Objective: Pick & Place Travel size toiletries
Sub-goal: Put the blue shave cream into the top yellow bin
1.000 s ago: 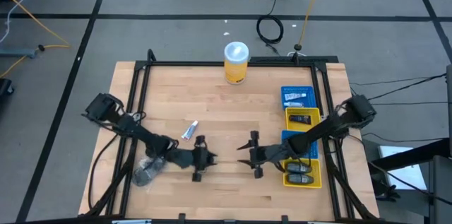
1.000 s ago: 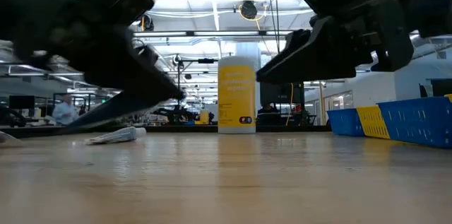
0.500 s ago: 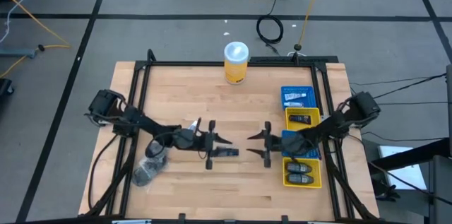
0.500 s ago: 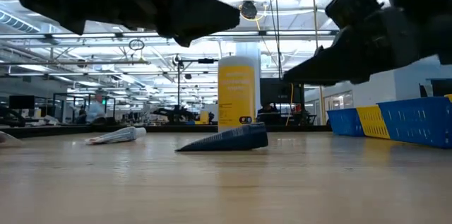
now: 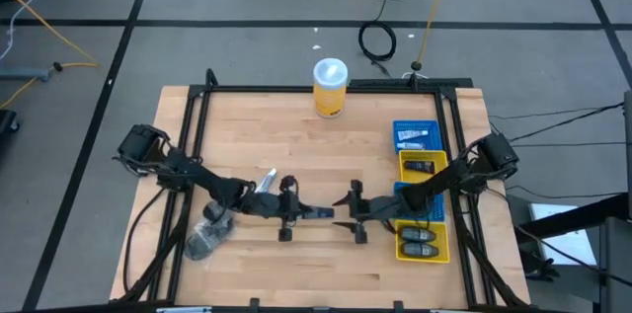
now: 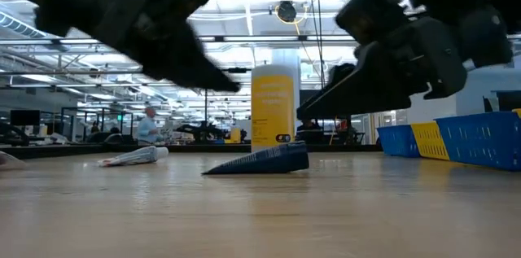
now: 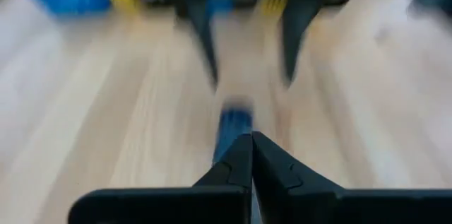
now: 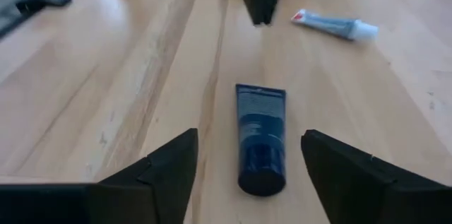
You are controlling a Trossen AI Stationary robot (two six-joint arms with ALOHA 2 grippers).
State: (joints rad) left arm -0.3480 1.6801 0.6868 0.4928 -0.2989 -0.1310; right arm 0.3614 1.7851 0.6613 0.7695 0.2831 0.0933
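On the wooden plank surface [image 5: 326, 155], from left: a crumpled grey bag [image 5: 202, 242], possibly plastic, one white-silver tube [image 5: 265, 182], and one dark blue flat-ended tube [image 5: 317, 212] lying free between two claws. The left claw [image 5: 287, 212] has fingers pressed together, holding nothing. The right claw [image 5: 356, 216] is spread wide, holding nothing. One yellow cylindrical canister [image 5: 330, 87] stands behind. One blue-and-yellow latticed tray [image 5: 438, 173] holds at least five oblong items.
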